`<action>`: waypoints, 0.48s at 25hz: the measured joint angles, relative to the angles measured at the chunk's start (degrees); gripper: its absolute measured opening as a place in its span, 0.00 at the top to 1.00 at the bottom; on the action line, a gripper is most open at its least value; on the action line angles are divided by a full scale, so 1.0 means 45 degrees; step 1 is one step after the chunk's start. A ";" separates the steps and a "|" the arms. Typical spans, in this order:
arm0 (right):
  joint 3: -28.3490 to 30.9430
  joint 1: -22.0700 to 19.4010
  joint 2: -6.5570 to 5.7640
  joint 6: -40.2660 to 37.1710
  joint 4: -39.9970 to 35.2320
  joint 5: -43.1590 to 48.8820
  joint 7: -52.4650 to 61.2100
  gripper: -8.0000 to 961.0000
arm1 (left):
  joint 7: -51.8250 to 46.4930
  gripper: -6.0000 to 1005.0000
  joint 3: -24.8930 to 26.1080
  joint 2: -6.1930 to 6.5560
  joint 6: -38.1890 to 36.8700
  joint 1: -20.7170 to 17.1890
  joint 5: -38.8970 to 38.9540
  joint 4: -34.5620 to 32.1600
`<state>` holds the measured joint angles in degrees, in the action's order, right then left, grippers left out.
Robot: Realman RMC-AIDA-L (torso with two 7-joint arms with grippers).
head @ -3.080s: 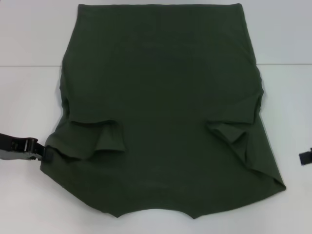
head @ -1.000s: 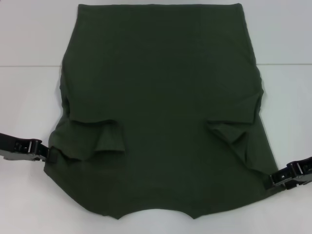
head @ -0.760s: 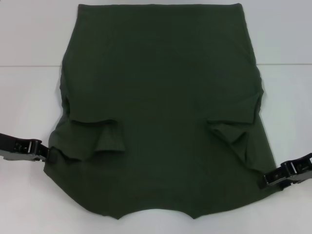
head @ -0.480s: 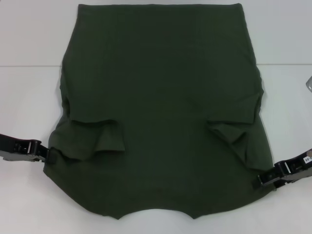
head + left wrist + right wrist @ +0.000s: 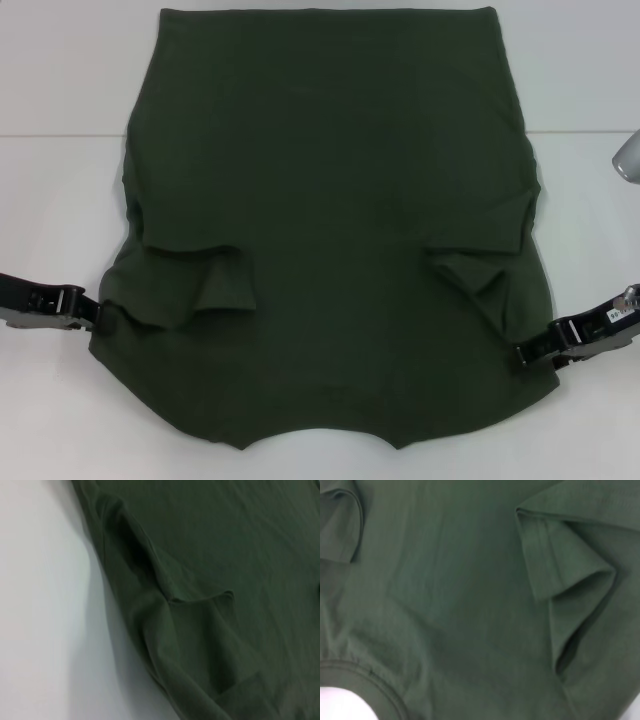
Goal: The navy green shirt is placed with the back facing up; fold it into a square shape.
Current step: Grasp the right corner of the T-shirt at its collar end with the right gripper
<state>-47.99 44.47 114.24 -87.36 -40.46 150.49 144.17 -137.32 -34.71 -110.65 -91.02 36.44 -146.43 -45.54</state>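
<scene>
Garment: the navy green shirt (image 5: 330, 220), a large dark olive-green short-sleeved cloth T-shirt, lies flat on the white table (image 5: 60, 200) with its plain back up, hem at the far edge and curved neckline at the near edge.
Sleeves: both are folded inward onto the body; the left sleeve flap (image 5: 215, 285) and the right sleeve flap (image 5: 480, 270) lie as creased folds on the back.
Left gripper: the black left gripper (image 5: 88, 312) sits low at the shirt's left shoulder edge, its tips meeting the cloth; whether the fingers are pinched together on it cannot be told.
Right gripper: the black right gripper (image 5: 528, 354) sits at the shirt's right shoulder edge, its tips touching the cloth; its finger state cannot be told either.
Left wrist view: a rumpled shirt edge (image 5: 150, 610) beside bare table.
Right wrist view: the folded sleeve hem (image 5: 560, 565) and the ribbed neckline (image 5: 375, 680).
Far right: a small grey rounded object (image 5: 628, 155) at the frame edge.
</scene>
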 joint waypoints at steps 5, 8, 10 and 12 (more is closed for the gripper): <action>-0.0108 -0.0057 -0.0093 0.0136 0.0022 0.0010 -0.0176 0.28 | 0.0021 0.94 -0.0001 0.0000 -0.0017 0.0020 0.0000 0.0001; -0.0135 -0.0022 -0.0110 0.0157 0.0033 0.0015 -0.0179 0.30 | 0.0025 0.94 -0.0001 0.0000 -0.0023 0.0023 0.0000 0.0002; -0.0193 0.0029 -0.0092 0.0139 0.0042 0.0016 -0.0181 0.35 | 0.0027 0.94 -0.0001 0.0000 -0.0025 0.0031 0.0005 0.0002; -0.0292 0.0078 -0.0070 0.0118 0.0052 0.0015 -0.0179 0.44 | 0.0027 0.94 -0.0001 0.0000 -0.0026 0.0045 0.0009 0.0003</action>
<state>-49.31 44.83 113.92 -86.83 -40.23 150.56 143.37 -137.20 -34.71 -110.65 -91.14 36.64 -146.38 -45.52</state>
